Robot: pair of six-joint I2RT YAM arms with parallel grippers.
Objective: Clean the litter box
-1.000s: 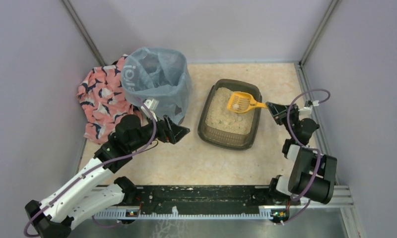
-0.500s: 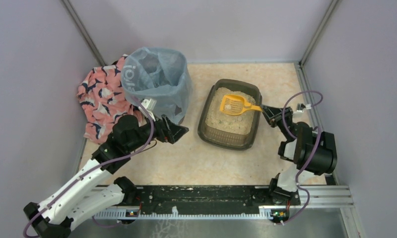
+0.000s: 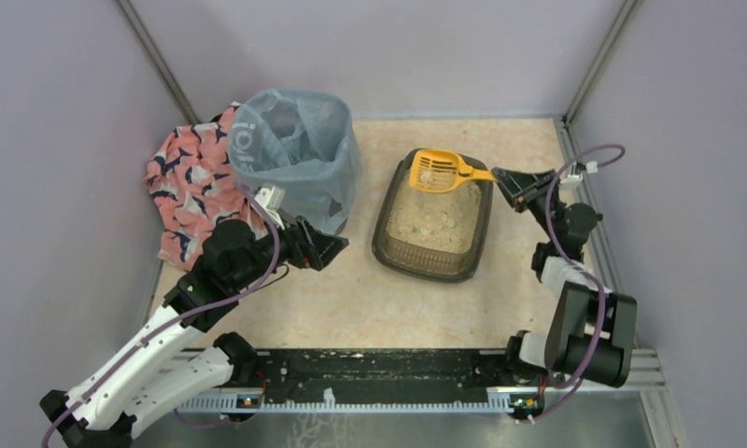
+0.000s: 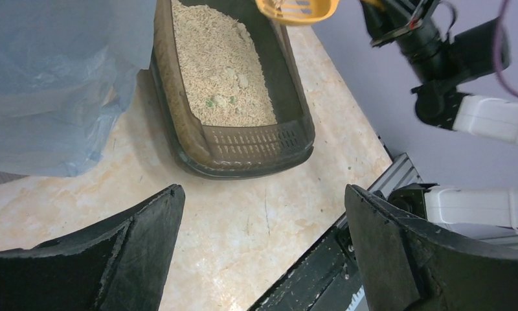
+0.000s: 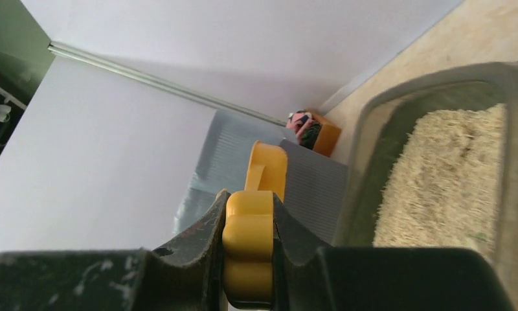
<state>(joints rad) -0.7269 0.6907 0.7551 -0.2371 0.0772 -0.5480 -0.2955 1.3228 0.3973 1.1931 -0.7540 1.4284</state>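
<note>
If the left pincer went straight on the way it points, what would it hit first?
Probably the litter box, around its near corner. Depth is unclear, so the open left pincer might touch the table first.

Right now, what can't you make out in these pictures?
Top view: what lies in the yellow plastic slotted scoop is too small to name.
Left wrist: top edge cuts the scoop off.
Right wrist: its handle hides its inside.
Top view: folds hide the bottom of the tall bin lined with light blue plastic.
</note>
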